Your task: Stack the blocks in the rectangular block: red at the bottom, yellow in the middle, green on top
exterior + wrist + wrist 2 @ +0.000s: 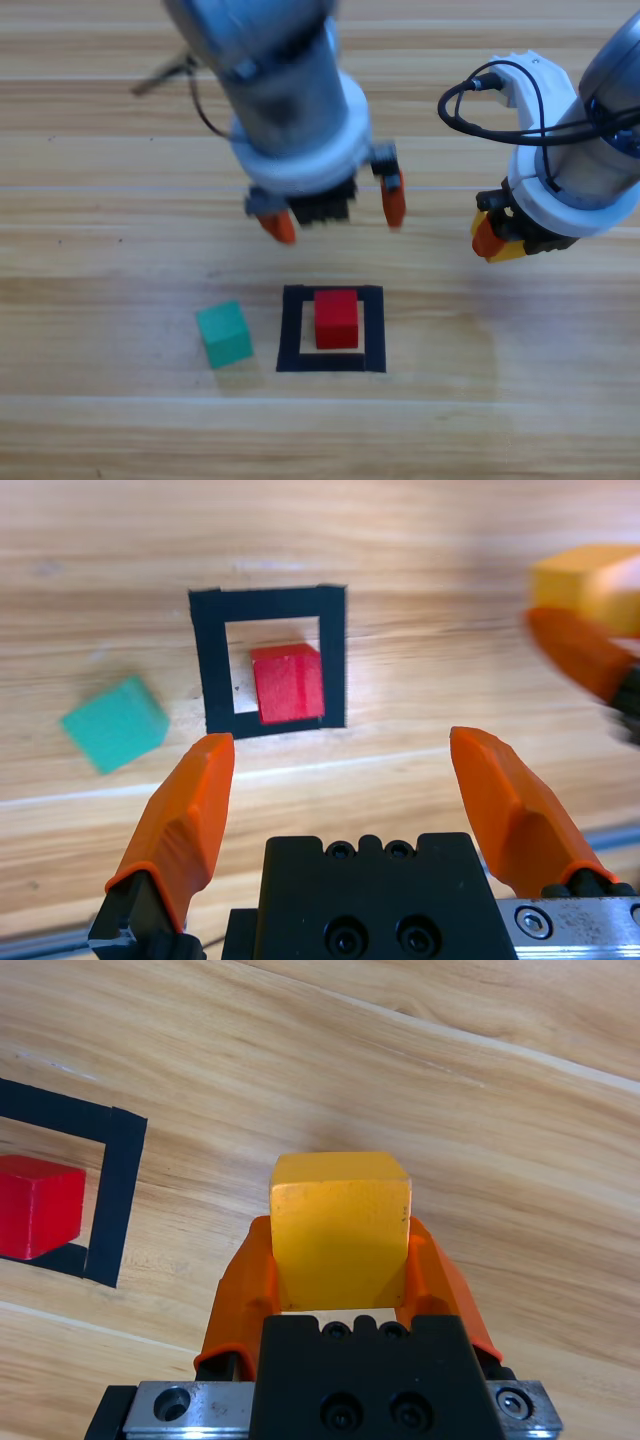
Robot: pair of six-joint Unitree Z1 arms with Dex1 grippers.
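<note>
Where the black tape outline [331, 329] lies on the table, we find the red cube [337, 319] inside it, sitting toward the right of the opening. Teal-green cube [224, 334] rests on bare wood just left of the outline, turned slightly askew, not touching the tape.

From above we catch only a sliver of yellow at the right gripper [493, 238]. Its own wrist view settles it: yellow cube [340, 1230] clamped between the two orange jaws, held above the wood, with the tape corner and red cube off to that view's left.

Left gripper [338, 216] hangs over the table just beyond the outline's far edge. Overhead it is blurred; the left wrist view shows the jaws spread wide with nothing between them, looking down on outline, red cube and green cube together. That same view catches the right gripper with its yellow load at the upper right edge.

Surface: wooden table [120, 420], pale planks with lengthwise grain. We see nothing of the room beyond it.
</note>
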